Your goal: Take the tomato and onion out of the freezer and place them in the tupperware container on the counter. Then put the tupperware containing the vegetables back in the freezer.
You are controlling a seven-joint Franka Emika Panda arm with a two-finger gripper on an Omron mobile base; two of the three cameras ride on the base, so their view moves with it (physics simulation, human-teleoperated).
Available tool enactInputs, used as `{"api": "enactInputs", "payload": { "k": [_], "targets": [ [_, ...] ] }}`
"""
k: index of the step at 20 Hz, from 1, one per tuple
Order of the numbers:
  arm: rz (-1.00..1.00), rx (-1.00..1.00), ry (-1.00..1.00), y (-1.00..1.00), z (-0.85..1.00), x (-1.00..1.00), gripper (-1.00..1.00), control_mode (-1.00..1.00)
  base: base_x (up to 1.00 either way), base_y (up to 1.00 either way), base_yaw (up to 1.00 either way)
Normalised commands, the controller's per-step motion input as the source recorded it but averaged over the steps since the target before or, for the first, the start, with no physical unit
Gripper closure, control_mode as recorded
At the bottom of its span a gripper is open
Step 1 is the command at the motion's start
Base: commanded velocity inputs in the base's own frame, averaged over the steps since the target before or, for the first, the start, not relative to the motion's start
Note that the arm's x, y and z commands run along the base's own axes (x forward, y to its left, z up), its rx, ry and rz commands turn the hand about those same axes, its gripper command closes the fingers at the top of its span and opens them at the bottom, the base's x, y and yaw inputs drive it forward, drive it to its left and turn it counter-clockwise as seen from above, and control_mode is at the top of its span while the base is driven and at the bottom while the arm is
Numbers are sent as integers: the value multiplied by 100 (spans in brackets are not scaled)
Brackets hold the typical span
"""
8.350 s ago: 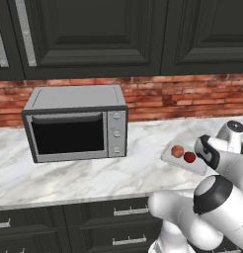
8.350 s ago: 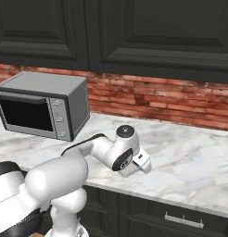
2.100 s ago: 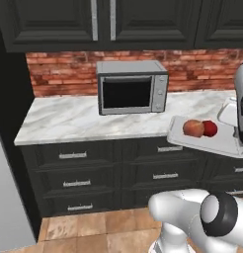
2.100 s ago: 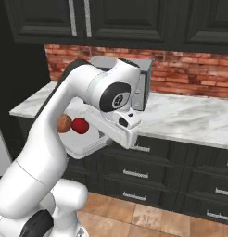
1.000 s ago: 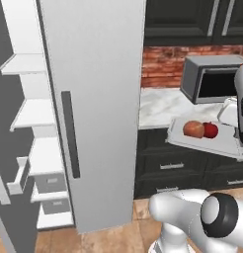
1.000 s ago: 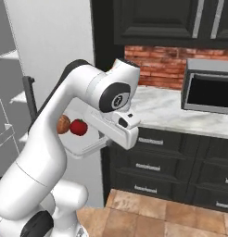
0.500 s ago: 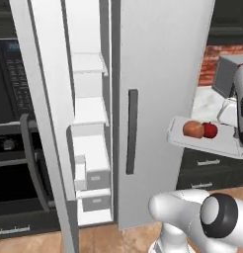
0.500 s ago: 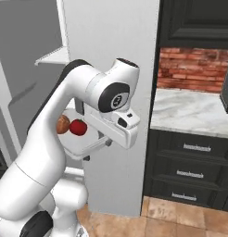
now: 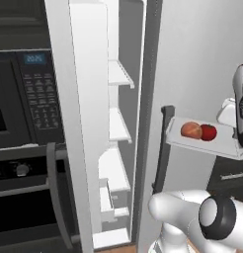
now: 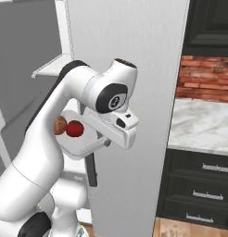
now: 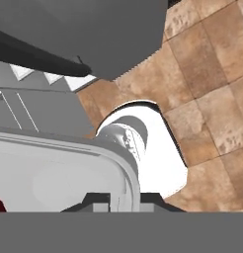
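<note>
Tray (image 9: 202, 145) in the air, level, carried in front of the open freezer (image 9: 118, 128), is the thing to mind now: the claw (image 11: 124, 200) is clamped together on the rim of the tray's near end, as the hand view shows the rim running between the two tips. The onion (image 9: 191, 130) and tomato (image 9: 208, 132) sit touching each other near the tray's far edge, loose, so I judge the step in hand to be carrying the loaded tray onto a freezer shelf (image 9: 119, 74). To do it well, the tray should stay flat, since both balls can roll off over the low walls; the arm should swing slowly around the edge of the freezer's dark handle (image 9: 162, 148), which stands just beside the tray, and slide the tray in above a bare shelf before lowering it and letting go. Count: one tray, one tomato, one onion, one claw; in the freezer, three white shelves can be made out in the left base view, and drawers below them. The counter (image 10: 204, 122) lies well apart to the right.
</note>
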Motion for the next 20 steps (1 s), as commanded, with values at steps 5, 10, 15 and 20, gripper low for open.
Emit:
{"api": "enactInputs", "payload": {
  "k": [5,10,15,20],
  "targets": [
    [0,0,0,0,0,0,100,100,31,48,-7],
    [-12,-1,-14,20,35,-16,100,-100,0,0,0],
    [-25,0,-12,29,28,0,100,-100,0,0,0],
    [-27,0,-11,59,19,0,100,-100,0,0,0]
  ]
}}
